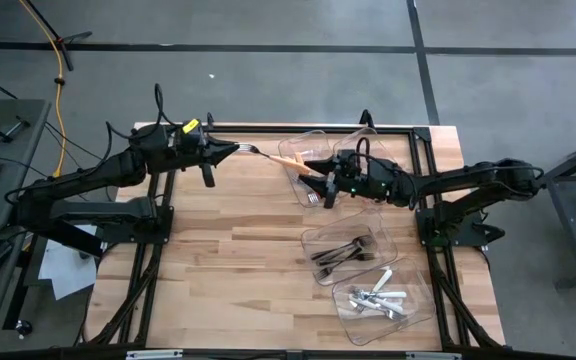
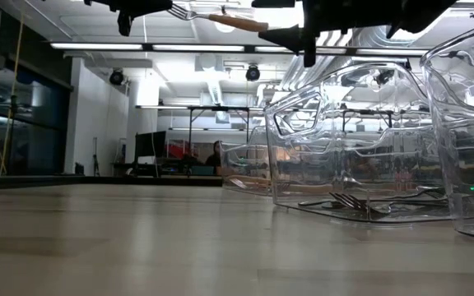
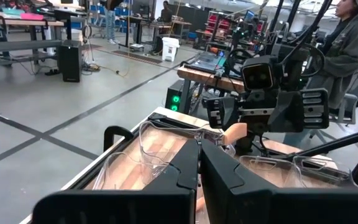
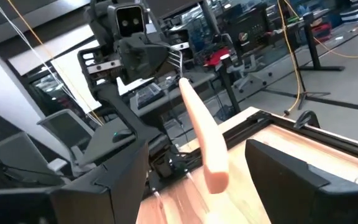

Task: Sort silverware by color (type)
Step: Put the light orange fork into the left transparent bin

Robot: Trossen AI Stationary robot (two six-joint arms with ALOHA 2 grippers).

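An orange-handled fork hangs in the air over the table's far side, roughly level. My left gripper is shut on its metal head end. The orange handle reaches toward my right gripper, which is open, its fingers standing on either side of the handle's free end without touching it. In the low view the fork shows at the top, high above the table. Dark metal silverware lies in one clear bin and white-handled pieces in another. My left gripper pinches the fork between its two fingers at the metal end near the tines, coming level from the table's left, fingers along the fork. The fork is lifted clear, its handle pointing away toward the right arm. The fingers hide the contact spot.
Several clear plastic bins stand on the table's right half: two at the far side under the right gripper, two nearer. A fork lies in a far bin. Bare wood spreads on the left. A person stands beyond the table.
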